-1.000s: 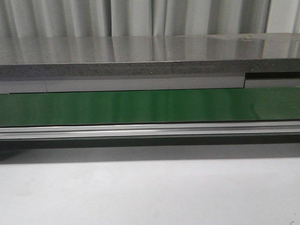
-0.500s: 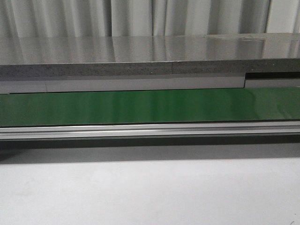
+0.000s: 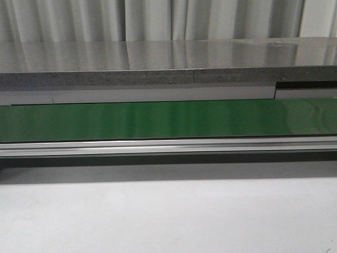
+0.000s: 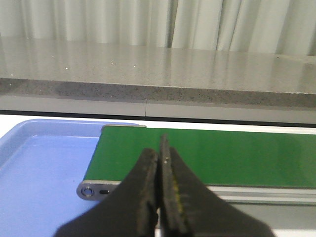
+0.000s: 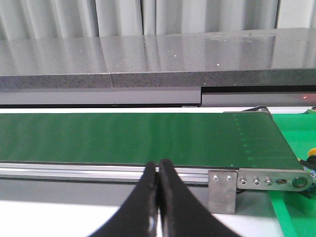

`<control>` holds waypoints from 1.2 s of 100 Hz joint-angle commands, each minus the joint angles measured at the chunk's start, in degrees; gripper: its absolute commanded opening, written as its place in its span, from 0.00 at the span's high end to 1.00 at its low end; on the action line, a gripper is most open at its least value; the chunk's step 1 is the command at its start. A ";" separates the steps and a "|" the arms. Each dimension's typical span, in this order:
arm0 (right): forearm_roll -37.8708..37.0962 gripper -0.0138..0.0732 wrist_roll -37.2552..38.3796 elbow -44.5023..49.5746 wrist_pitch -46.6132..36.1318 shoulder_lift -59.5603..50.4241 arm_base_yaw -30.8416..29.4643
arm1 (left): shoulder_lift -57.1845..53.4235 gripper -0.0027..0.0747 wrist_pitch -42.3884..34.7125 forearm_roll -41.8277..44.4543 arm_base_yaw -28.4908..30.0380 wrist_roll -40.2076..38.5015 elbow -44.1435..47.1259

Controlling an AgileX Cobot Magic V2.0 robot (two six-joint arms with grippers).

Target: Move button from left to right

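Button: I can make out none on the green belt (image 3: 158, 120), in the blue tray (image 4: 34, 173), or on the white table (image 3: 168, 216), so where it lies I cannot tell.

The left claw (image 4: 159, 197) has its fingers pressed together with nothing between them; just ahead of it is the belt's end roller, and the blue tray sits off to its side, partly under that end. The right claw (image 5: 158, 197) is likewise closed on nothing, with the belt's metal rail (image 5: 98, 170) just ahead and the belt's other end, with a bolted bracket (image 5: 222, 190), off to its side.

This fits either waiting for a button to arrive or resting after one was passed along; the pictures do not settle which. Any pickup would call for the fingers to part before closing on so small a thing.
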 commanded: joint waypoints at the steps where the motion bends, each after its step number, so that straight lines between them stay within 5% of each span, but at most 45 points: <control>1: -0.58 0.92 -0.12 -0.99 -5.03 -1.09 -0.05 | -1.93 0.99 -6.02 0.10 -0.50 -1.23 0.93; 120: -0.58 0.92 -0.12 -0.99 -4.96 -1.09 -0.05 | -1.82 0.99 -7.35 0.77 -0.50 -1.51 2.78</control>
